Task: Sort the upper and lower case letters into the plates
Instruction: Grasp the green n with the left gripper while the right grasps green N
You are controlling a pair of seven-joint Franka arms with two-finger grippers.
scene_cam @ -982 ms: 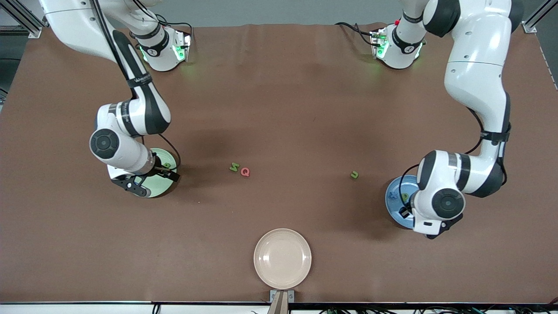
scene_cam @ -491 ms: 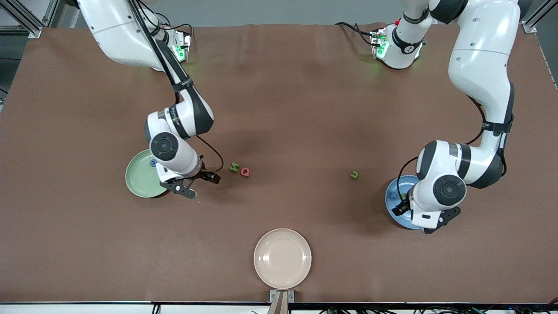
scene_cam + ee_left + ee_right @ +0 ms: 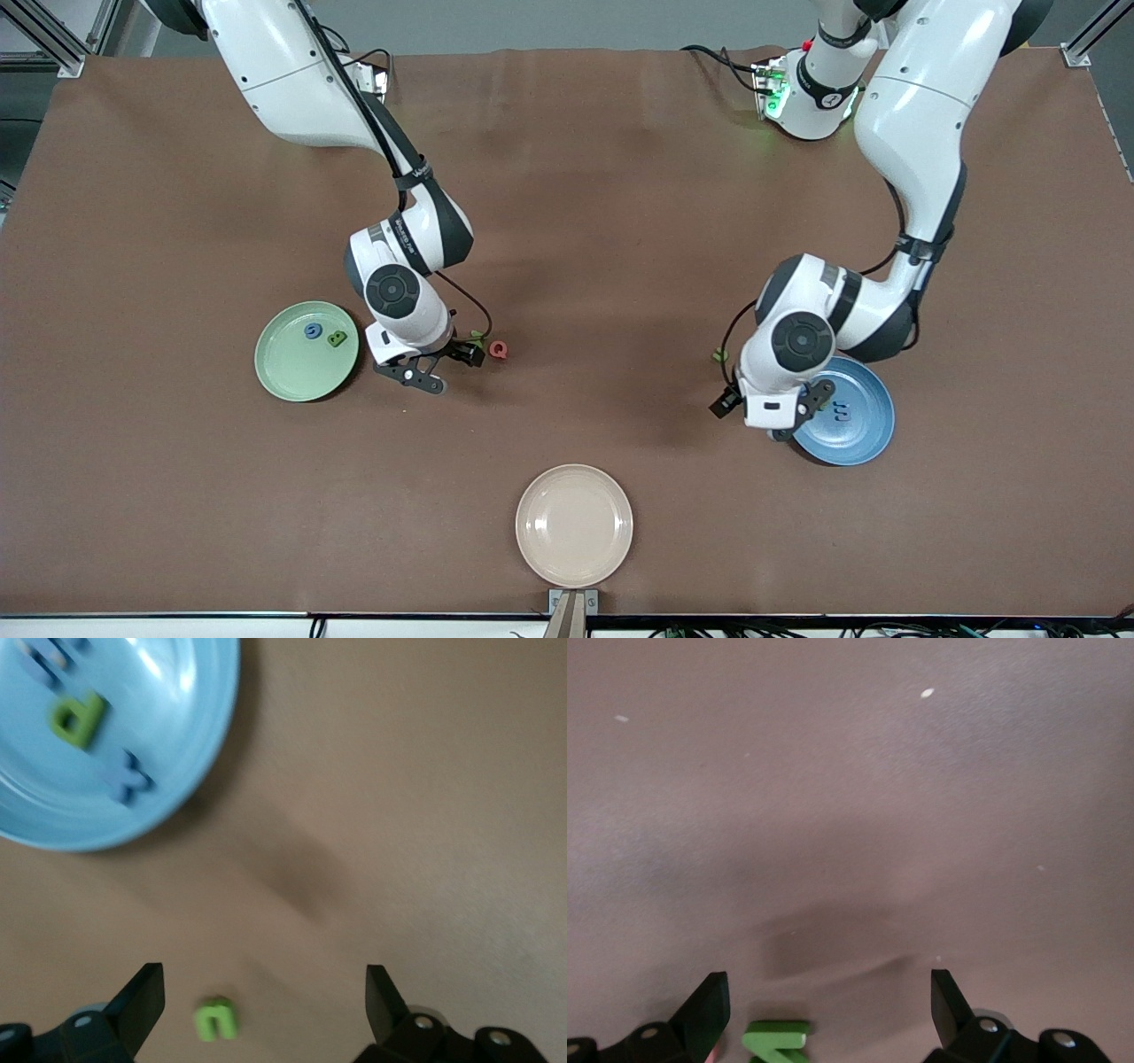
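Centrally on the matte brown desk (image 3: 567, 221) lies the landmark, a small flat pinkish-red Q (image 3: 499, 350). Just beside it, toward the right arm's end, sits a blocky green N (image 3: 776, 1040), mostly hidden in the front view by the right end effector (image 3: 443, 363), whose black fingers stand apart over it. Farther toward that end rests the smooth round pale green plate (image 3: 283, 372), holding a blue letter (image 3: 312, 330) and a green letter (image 3: 337, 338). Well apart from the Q toward the left arm's end lies a green u (image 3: 216, 1020), with the left end effector (image 3: 753, 403) spread wide above it. Next to that, the glossy blue plate (image 3: 190, 762) carries a green letter and blue ones. Nearer the front camera than the Q sits a cream plate (image 3: 540, 549).
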